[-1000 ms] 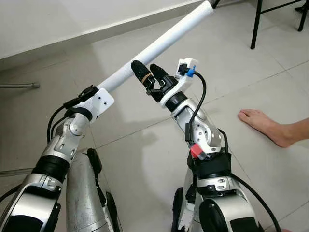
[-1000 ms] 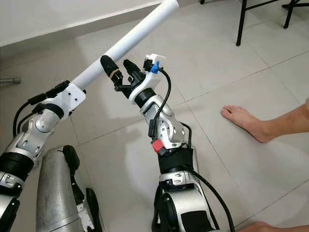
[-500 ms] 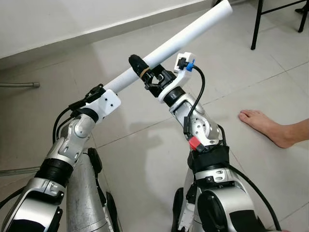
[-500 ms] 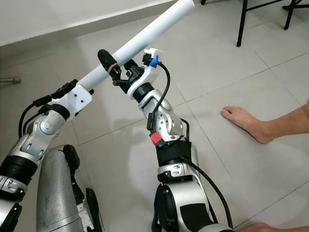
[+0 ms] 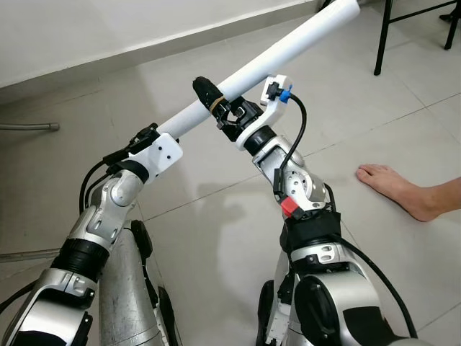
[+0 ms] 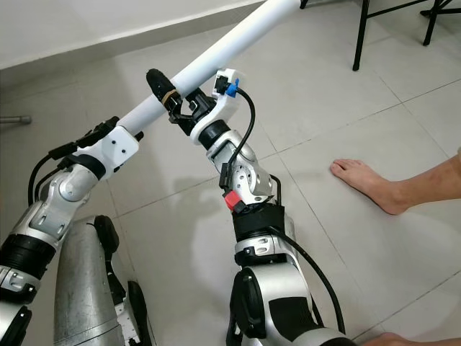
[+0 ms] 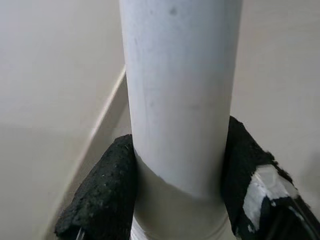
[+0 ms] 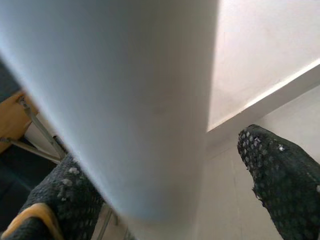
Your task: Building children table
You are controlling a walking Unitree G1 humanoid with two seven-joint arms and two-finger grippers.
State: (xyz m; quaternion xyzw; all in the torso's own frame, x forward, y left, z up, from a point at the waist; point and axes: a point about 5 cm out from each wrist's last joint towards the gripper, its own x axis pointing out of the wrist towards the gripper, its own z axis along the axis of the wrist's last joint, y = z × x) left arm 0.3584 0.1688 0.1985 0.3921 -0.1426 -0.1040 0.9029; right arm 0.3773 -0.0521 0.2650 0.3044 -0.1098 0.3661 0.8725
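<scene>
So I've got the leg up over the floor, long axis slanting away up-right. Left gripper clamps its near end; right gripper straddles it further along, fingers not closed.

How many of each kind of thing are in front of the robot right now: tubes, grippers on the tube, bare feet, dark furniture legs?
White tube: 1
Grippers at the tube: 2, left gripper shut on it, right gripper around it
Bare feet on the floor: 2
Dark furniture legs: 3 in view
Total: 8
</scene>
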